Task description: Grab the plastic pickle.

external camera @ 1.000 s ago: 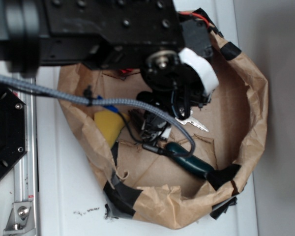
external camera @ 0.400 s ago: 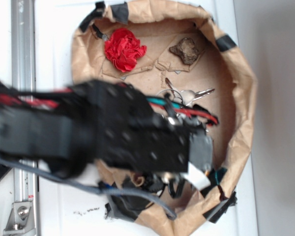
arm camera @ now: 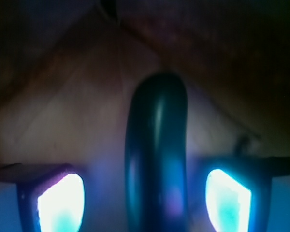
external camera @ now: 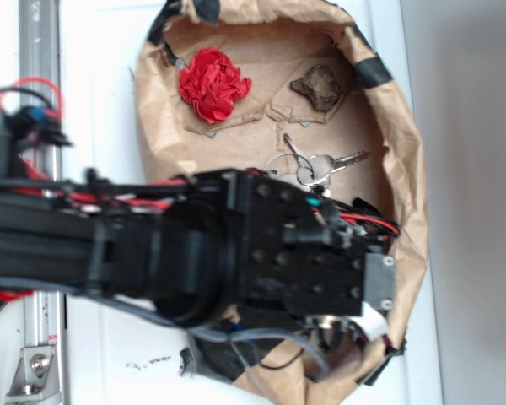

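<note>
Two glowing finger pads [arm camera: 60, 203] of the tool [arm camera: 145, 203] stand apart, open, either side of the dark green glossy sausage-shaped plastic pickle [arm camera: 157, 154]; no contact visible; pickle lies lengthwise on the brown paper floor of the crumpled paper bowl [external camera: 405, 169]; exterior view: arm hides it; approach looks done, closing and lifting remain; keys [external camera: 316, 164], red crumpled paper [external camera: 212, 83], brown lump [external camera: 319, 86] well apart.

We had the exterior camera looking straight down from well above the brown paper basin [external camera: 409, 169], taking in much of its rim and the arm [external camera: 194, 253] reaching across it. The wrist camera sat inside that basin, very close to its floor, facing outward between the pincer [arm camera: 145, 195] fingers [arm camera: 60, 203]. Both views shared the basin's paper interior.
</note>
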{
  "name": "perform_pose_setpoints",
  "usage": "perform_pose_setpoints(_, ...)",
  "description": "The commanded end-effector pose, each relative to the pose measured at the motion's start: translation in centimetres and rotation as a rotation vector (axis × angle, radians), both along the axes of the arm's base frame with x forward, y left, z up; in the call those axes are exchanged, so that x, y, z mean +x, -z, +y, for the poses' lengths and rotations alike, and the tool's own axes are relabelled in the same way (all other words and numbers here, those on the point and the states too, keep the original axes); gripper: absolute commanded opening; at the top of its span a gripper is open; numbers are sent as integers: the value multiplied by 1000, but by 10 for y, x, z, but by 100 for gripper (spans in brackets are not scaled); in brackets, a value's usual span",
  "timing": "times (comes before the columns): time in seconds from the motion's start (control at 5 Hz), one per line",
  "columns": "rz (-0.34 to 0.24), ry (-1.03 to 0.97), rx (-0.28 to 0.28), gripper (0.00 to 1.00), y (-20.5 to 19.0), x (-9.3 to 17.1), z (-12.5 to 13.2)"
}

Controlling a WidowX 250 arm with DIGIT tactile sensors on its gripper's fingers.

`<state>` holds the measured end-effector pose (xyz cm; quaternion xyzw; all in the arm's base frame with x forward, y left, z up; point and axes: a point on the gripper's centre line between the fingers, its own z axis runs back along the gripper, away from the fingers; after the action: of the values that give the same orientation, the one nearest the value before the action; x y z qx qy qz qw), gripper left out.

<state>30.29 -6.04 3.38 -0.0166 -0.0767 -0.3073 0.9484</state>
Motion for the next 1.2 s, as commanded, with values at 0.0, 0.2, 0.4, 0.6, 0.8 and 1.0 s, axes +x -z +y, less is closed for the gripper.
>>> perform_pose_setpoints(0.0, -23, -22, 28, 0, -2, 12, -5)
perform_pose_setpoints(0.2, -1, -119, 56, 0, -14, 7, 10)
perform_pose_setpoints(0.4, -11, -302, 30, 0, -63, -5, 42)
perform_pose_setpoints(0.6, 17, -398, 12, 0, -112, -10, 62)
perform_pose_setpoints(0.8, -11, -589, 34, 0, -150, -28, 73)
perform_pose_setpoints(1.0, -25, -742, 69, 0, -155, -35, 67)
